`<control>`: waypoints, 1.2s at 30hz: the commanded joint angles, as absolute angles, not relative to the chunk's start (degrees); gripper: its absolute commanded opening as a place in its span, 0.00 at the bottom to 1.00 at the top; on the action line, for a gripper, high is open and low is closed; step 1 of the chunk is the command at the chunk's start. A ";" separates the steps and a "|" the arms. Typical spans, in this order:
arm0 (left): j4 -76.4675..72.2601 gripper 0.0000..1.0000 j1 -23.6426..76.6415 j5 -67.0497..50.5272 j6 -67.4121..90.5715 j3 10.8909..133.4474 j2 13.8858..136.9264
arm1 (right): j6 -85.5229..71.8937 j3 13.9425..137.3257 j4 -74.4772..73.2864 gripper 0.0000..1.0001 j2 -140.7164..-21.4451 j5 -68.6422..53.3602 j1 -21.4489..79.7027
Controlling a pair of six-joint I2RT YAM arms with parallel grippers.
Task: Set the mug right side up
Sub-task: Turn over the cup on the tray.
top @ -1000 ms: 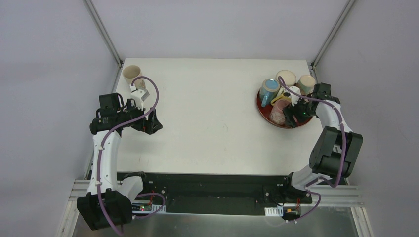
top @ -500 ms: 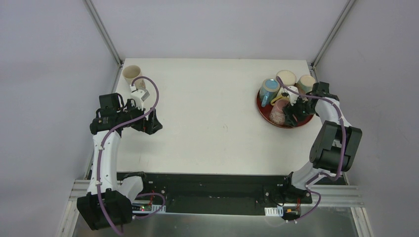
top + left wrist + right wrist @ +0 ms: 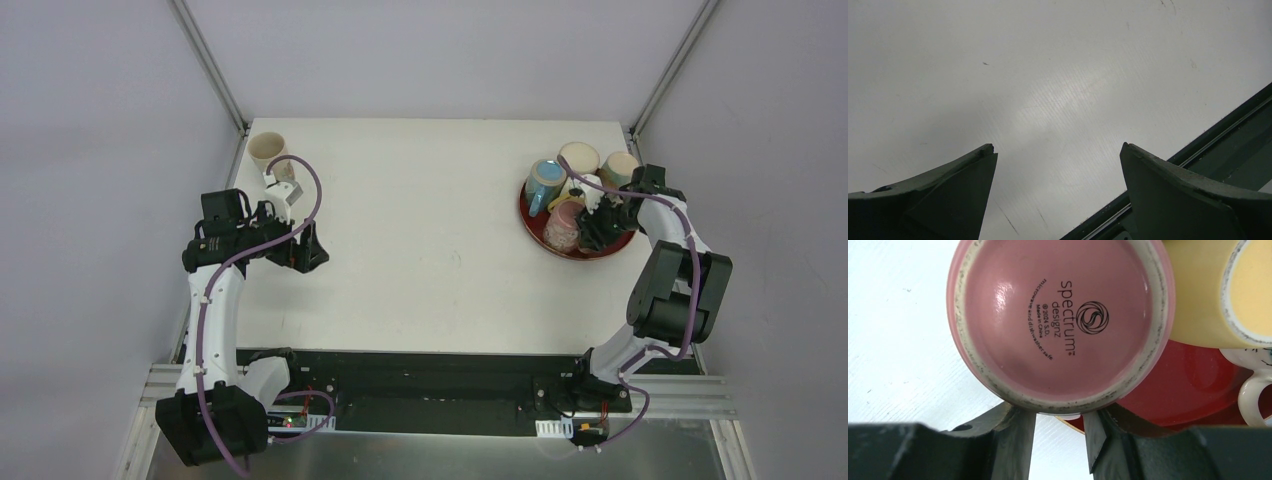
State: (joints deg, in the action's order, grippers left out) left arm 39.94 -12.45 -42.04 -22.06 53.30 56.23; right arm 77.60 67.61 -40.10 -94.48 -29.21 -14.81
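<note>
The pink mug [image 3: 1060,320] stands upside down at the left edge of the red plate [image 3: 1193,385], its printed base facing the right wrist camera. In the top view the mug [image 3: 562,224] is at the plate's [image 3: 603,250] near left. My right gripper [image 3: 1060,416] [image 3: 588,228] reaches in from the mug's right. Its jaws stand narrow, with their tips hidden under the mug's side, where a bit of its handle shows between them. My left gripper [image 3: 1058,150] [image 3: 310,252] is open and empty over bare table at the left.
The plate also holds a blue mug [image 3: 545,183], a cream mug [image 3: 579,157], a beige mug [image 3: 620,168], a yellow mug [image 3: 1218,290] and a white handle [image 3: 1254,392]. A cream cup [image 3: 267,150] stands at the far left corner.
My right gripper has moved a little away from me and toward the pink mug, and the mug has shifted slightly with it. The left arm has not moved.
</note>
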 commanded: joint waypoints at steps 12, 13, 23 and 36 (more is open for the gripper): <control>39.99 0.99 -12.57 -44.56 -23.16 52.85 55.64 | 76.06 66.95 -38.27 0.23 -94.85 -31.80 -13.55; 39.99 0.99 -12.57 -44.58 -23.26 52.78 55.68 | 75.54 66.90 -38.02 0.16 -94.84 -32.02 -13.57; 39.99 0.99 -12.56 -44.90 -23.23 52.88 55.66 | 70.56 64.39 -35.13 0.00 -92.15 -31.49 -13.36; 39.99 1.00 -12.57 -45.00 -23.05 53.04 55.30 | 64.43 55.73 -24.64 0.00 -80.22 -32.52 -13.34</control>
